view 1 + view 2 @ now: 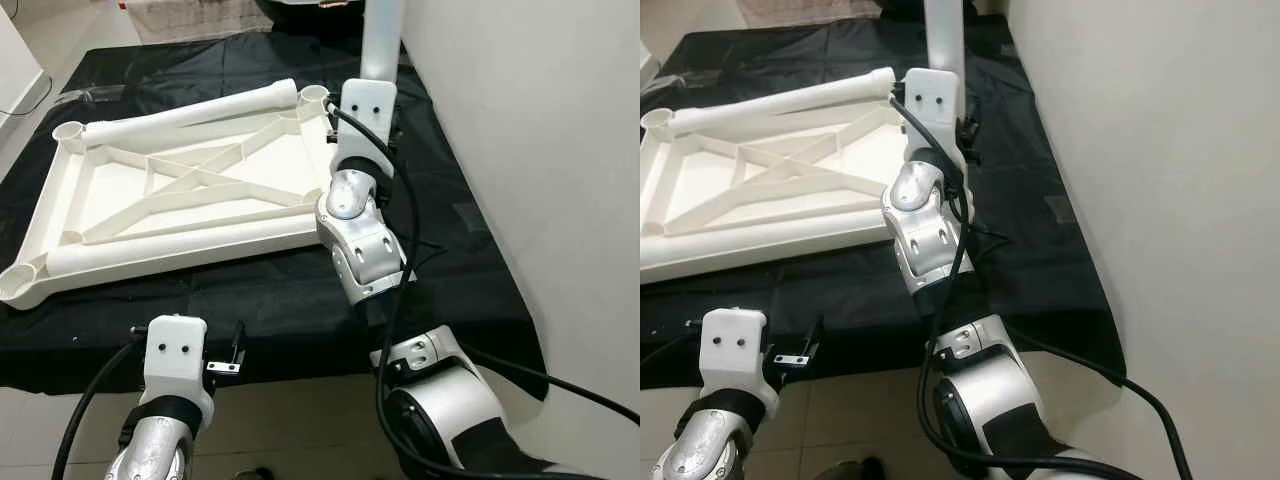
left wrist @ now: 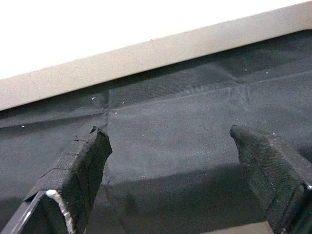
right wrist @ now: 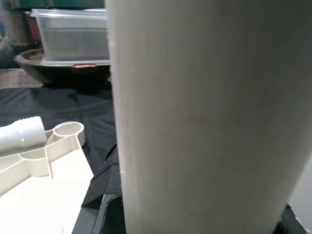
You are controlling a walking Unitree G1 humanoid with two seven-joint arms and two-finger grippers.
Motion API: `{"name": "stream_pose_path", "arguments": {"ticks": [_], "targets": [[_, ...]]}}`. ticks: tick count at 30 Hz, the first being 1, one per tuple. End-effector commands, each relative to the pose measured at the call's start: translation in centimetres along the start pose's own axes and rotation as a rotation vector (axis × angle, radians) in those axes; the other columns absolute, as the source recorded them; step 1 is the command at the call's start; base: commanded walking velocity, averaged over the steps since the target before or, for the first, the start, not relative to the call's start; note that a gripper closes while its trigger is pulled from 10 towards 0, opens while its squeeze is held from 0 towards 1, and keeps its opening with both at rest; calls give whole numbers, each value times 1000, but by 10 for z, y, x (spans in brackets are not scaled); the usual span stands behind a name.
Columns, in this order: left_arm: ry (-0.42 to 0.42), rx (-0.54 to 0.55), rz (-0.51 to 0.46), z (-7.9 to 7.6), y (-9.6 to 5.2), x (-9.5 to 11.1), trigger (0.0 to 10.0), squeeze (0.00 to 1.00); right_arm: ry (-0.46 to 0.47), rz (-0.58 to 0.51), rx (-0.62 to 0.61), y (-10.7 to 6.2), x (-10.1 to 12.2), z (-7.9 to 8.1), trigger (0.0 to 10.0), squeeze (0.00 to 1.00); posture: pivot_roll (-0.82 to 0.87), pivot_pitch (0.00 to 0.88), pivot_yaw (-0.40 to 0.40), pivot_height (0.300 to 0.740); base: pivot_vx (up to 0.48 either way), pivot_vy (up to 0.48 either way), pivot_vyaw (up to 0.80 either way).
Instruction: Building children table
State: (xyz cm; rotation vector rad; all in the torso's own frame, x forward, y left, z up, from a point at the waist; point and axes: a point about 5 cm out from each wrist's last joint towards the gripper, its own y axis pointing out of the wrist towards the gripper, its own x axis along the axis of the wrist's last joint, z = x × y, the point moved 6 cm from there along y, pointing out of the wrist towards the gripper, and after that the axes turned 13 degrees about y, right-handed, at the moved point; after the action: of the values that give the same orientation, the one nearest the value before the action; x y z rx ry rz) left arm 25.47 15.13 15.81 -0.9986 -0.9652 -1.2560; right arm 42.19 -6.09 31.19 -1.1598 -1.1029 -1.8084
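1. Tabletop [image 1: 180, 195] lies upside down on the black cloth [image 1: 300, 290], ribs up, two loose legs [image 1: 190, 112] resting on it; its corner socket [image 1: 314, 95] sits just beside the right gripper [image 1: 383, 139].
2. Right eye view: the upright leg [image 1: 944, 35] rises above that gripper, probably for screwing in.
3. Left gripper [image 2: 170, 165] hovers with fingers apart over cloth.
4. Right wrist: fingers clamped on the leg, socket nearby.

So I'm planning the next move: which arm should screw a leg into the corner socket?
Right. Its hand already holds a white leg upright beside the tabletop's corner socket. The left hand hangs open at the black cloth's near edge.
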Motion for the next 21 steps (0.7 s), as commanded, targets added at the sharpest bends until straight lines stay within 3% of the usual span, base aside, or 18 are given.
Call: {"name": "stream_pose_path", "arguments": {"ticks": [1, 3, 9, 10, 12, 13, 15, 17, 18, 21], "targets": [[7, -4, 22, -1, -1, -6, 10000, 0, 52, 259, 24, -44, -53, 32, 10000, 0, 103, 205, -18, 740, 0, 0, 0], [6, -4, 20, -2, 0, -6, 10000, 0, 128, 293, 55, -46, -49, 43, 10000, 0, 100, 201, -17, 740, 0, 0, 0], [8, -4, 17, -3, 3, -6, 10000, 0, 201, 399, 113, -48, -57, 52, 10000, 0, 89, 195, -17, 740, 0, 0, 0], [7, -3, 13, -3, 4, -5, 10000, 0, 287, 421, 236, -49, -52, 65, 10000, 0, 87, 189, -18, 740, 0, 0, 0], [6, -1, 4, -3, 6, -3, 10000, 0, 477, 358, 495, -48, -17, 88, 10000, 0, 88, 187, -19, 740, 0, 0, 0], [6, 0, 1, -3, 7, -2, 10000, 0, 533, 325, 568, -47, -3, 92, 10000, 0, 88, 187, -19, 740, 0, 0, 0], [6, 0, 1, -3, 7, -2, 10000, 0, 533, 325, 568, -47, -3, 92, 10000, 0, 88, 187, -19, 740, 0, 0, 0], [-8, 7, -12, -1, 11, 2, 10000, 0, 606, 220, 691, -35, 30, 90, 10000, 0, 81, 169, -18, 740, 0, 0, 0], [-8, 7, -12, -1, 11, 2, 10000, 0, 606, 220, 691, -35, 30, 90, 10000, 0, 81, 169, -18, 740, 0, 0, 0], [12, -16, -44, -5, 19, 10, 10000, 0, 670, 100, 894, -30, 70, 78, 10000, 0, 69, 144, -16, 740, 0, 0, 0]]}}
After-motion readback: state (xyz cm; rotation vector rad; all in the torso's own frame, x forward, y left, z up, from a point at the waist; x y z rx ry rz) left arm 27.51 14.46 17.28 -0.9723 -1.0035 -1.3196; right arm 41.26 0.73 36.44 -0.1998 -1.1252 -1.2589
